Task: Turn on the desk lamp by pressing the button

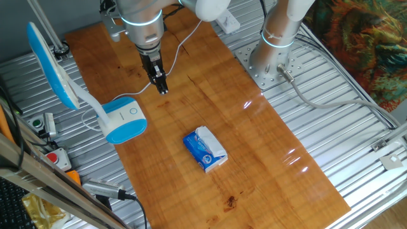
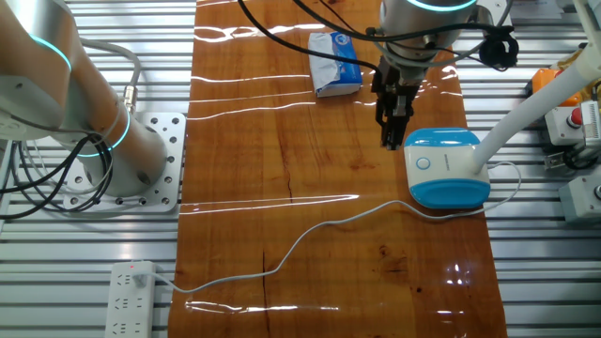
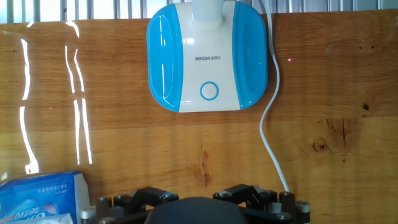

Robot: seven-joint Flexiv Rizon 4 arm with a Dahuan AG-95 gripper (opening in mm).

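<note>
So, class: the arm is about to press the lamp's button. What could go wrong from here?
1. The button is small, and the gripper is not over it yet; a slightly off descent lands on plain casing.
2. The desk lamp stands loose on smooth wood, so a slanted push may slide it.
3. The white cable runs close beside the base and could snag.

1. The desk lamp (image 1: 124,119) is blue and white, and its rounded-square base sits flat near the edge of the wooden table.
2. A round button (image 3: 209,91) with a blue ring sits on the base.
3. A white neck holds up the long blue-backed head (image 1: 51,67).
</note>
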